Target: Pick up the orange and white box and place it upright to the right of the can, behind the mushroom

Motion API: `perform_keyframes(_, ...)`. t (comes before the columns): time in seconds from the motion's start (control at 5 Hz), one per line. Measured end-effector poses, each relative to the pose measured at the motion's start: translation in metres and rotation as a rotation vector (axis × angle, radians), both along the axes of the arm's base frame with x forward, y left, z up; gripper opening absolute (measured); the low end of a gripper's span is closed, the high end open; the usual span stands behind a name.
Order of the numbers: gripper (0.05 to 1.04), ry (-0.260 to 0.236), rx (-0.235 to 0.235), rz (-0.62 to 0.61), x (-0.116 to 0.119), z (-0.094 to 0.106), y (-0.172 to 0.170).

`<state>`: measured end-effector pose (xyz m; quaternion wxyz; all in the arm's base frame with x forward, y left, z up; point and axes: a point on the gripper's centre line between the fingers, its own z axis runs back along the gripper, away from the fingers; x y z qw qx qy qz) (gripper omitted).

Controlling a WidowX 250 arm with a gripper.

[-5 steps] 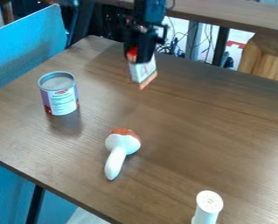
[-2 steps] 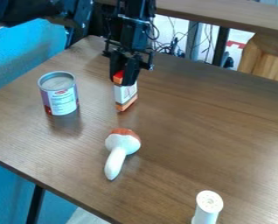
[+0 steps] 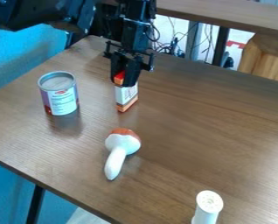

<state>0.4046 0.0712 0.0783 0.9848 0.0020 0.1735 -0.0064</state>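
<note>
Jaws clamped on a small box [image 3: 126, 97] toward the far side of a brown table [image 3: 182, 144]

Closed in from either side, the jaws of the black gripper [image 3: 124, 83] grip the box near its orange-red top. The box stands close to upright below them, with a white middle and an orange band near its lower end. Whether that lower end touches the tabletop or is just above it, I cannot tell. The gripper points down, and the black arm [image 3: 48, 12] comes in from the upper left of the view.

Left of the box, and apart from it, a metal can [image 3: 60, 97] stands upright, its grey lid on top and a purple, white and red label around its side. Nearer the camera than both lies a toy mushroom [image 3: 121, 144], its orange-red cap toward the box and its white stem slanting toward the lower left. Well apart from these, at the bottom edge toward the right, stands a white cylinder [image 3: 208, 210] with a round, ridged top.

Blue panels [image 3: 24, 59] flank the table on the left. Beyond its far edge are some cables [image 3: 177, 43] and another wooden surface [image 3: 223, 16].
</note>
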Motion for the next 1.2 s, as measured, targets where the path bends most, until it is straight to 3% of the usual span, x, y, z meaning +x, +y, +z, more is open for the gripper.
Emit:
perform_keyframes(0.4,1.004,0.005,-0.007,0.031,0.0,-0.007,-0.002)
perform_keyframes(0.6,1.008,0.004,0.0,0.036,-0.002,0.003,-0.002)
perform_keyframes(0.8,1.003,-0.088,0.018,0.035,-0.008,0.039,-0.001)
perform_keyframes(1.0,1.001,-0.112,0.012,0.034,-0.014,0.054,-0.005)
perform_keyframes(1.2,1.001,-0.102,-0.004,0.02,-0.032,0.058,-0.009)
